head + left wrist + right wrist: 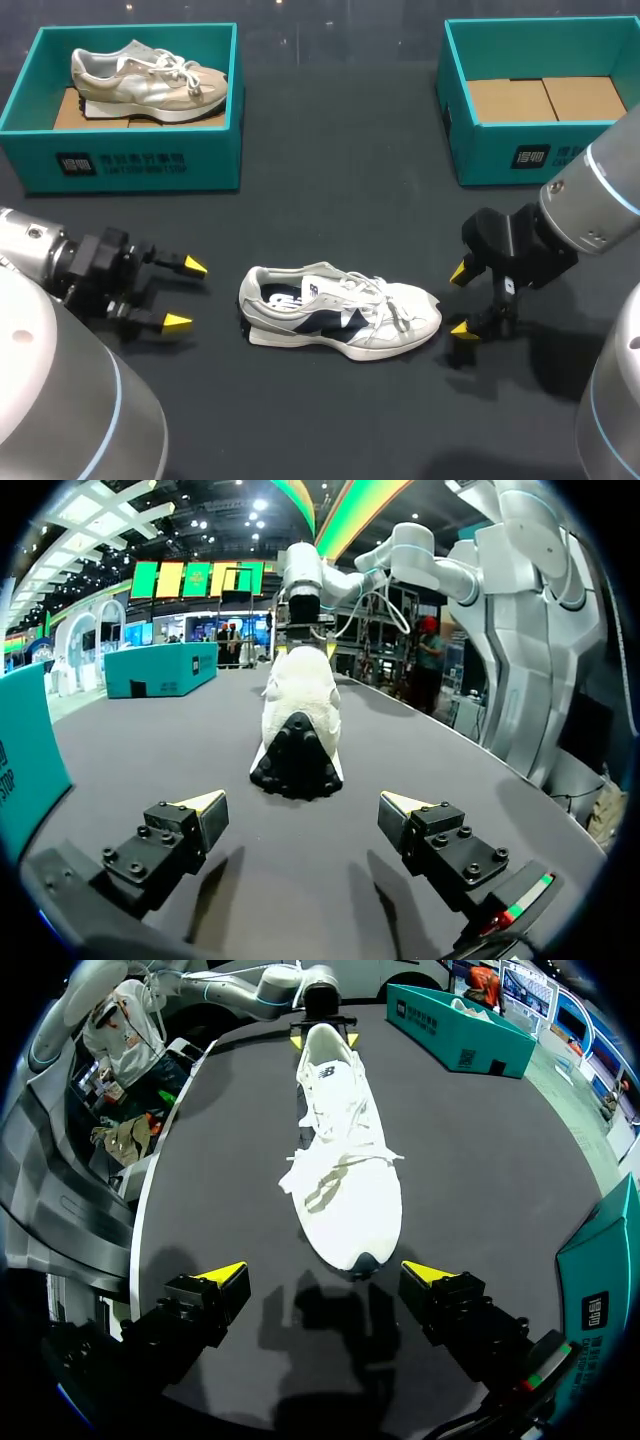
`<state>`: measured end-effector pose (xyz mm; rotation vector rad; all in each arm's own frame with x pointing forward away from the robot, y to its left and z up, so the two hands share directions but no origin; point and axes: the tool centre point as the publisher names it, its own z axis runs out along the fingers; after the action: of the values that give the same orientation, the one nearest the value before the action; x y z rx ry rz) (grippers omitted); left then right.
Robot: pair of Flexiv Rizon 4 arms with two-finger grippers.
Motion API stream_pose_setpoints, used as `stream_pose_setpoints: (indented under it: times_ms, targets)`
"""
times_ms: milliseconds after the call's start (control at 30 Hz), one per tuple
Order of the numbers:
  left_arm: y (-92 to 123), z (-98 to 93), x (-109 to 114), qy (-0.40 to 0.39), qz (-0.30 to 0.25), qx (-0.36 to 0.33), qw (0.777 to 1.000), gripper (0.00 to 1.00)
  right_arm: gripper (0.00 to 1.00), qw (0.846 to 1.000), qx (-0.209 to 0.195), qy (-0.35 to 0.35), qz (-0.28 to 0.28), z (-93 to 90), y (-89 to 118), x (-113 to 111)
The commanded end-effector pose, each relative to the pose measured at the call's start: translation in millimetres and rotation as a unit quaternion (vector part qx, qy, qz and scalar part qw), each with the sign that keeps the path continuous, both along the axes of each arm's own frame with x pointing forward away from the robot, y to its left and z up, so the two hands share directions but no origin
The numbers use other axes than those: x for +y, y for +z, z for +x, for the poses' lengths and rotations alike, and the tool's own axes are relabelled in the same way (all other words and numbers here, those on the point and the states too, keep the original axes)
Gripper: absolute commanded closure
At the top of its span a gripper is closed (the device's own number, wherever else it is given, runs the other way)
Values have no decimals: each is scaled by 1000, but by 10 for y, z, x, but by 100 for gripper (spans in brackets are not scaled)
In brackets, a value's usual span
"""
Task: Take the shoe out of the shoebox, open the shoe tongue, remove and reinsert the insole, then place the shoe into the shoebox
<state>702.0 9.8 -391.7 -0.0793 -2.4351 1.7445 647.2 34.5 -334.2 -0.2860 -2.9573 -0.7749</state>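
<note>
Closest in, the left gripper (187, 294) hangs low over the black table (330, 200). Its yellow-tipped fingers are spread wide with nothing between them, and they point at the heel of the white-and-navy lace-up sneaker (340, 310), near it but apart. That sneaker rests on its sole near the middle of the table, out of any box, with its heel toward the left arm, its toe toward the right arm, and white laces lying loose across the tongue. At the toe end the right gripper (461, 301) is likewise wide open and holds nothing. In the right wrist view the toe cap sits just ahead of the gap between its fingers, touching neither. Farther back, at the table's far right, stands the teal cardboard shoebox (500, 150), lidless, its brown cardboard floor showing. At the far left a second teal shoebox (120, 165) holds a beige-and-silver sneaker (150, 80), toe pointing toward the middle of the table.
</note>
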Motion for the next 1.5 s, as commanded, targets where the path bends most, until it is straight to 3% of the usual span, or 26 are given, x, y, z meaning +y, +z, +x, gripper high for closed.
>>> stream_pose_setpoints:
  times_ms: [33, 733, 1500]
  targets:
    - [-27, 4, -83, 6, -1, 3, 1000, 0, 0, 1000, -1, -1, -1, -15, -6, 1]
    - [-53, -25, -417, 36, -7, 15, 999, 0, 0, 1000, -1, -1, -1, -15, -6, 1]
    - [-117, -84, -719, 16, -8, 13, 1000, 0, 0, 1000, -1, -1, -1, -15, -6, 1]
